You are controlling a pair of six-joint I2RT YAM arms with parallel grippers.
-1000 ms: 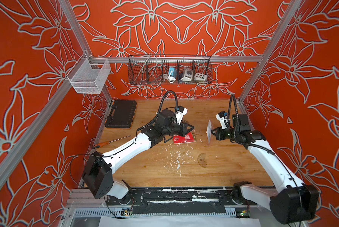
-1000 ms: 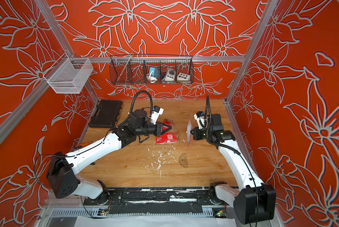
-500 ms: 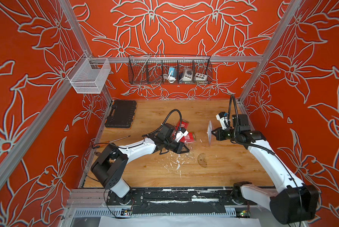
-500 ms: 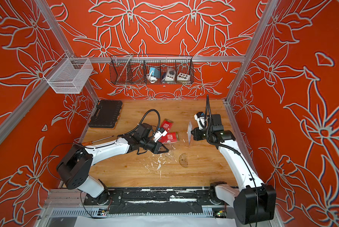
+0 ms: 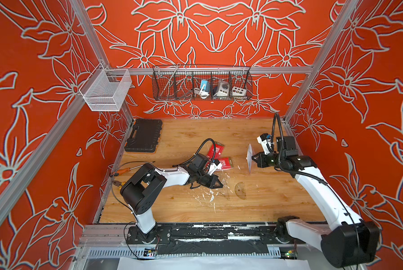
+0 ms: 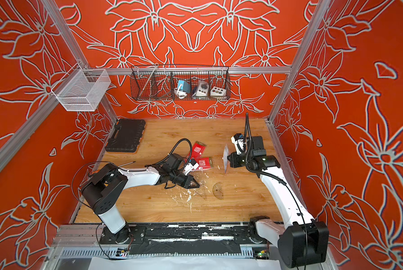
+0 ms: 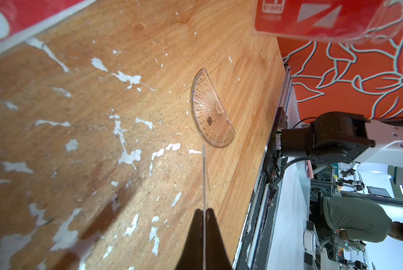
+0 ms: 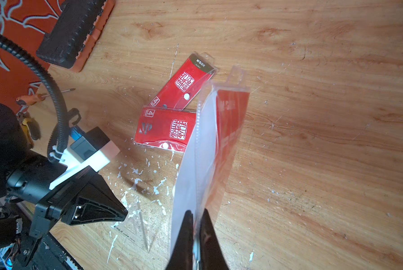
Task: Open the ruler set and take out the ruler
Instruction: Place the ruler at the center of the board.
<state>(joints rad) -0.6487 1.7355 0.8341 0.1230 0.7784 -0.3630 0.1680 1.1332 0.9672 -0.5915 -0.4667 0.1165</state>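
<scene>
Ruler set (image 8: 210,145) upright, seemingly open; right pincer (image 8: 197,215) clamped on its edge. Left pincer (image 7: 204,210) clamped on thin clear ruler (image 7: 203,177), low over table (image 5: 196,205). Protractor (image 7: 211,114) already out. Remaining, likely: lay ruler down, release.

The ruler set (image 8: 210,149), a clear pouch with a red card inside, stands on edge, pinched at one end by the right end effector (image 8: 197,213). A thin clear ruler (image 7: 203,177), seen edge-on and possibly a set square, is clamped in the left end effector (image 7: 204,210). A clear protractor (image 7: 211,112) lies flat on the surface (image 7: 90,121).
</scene>
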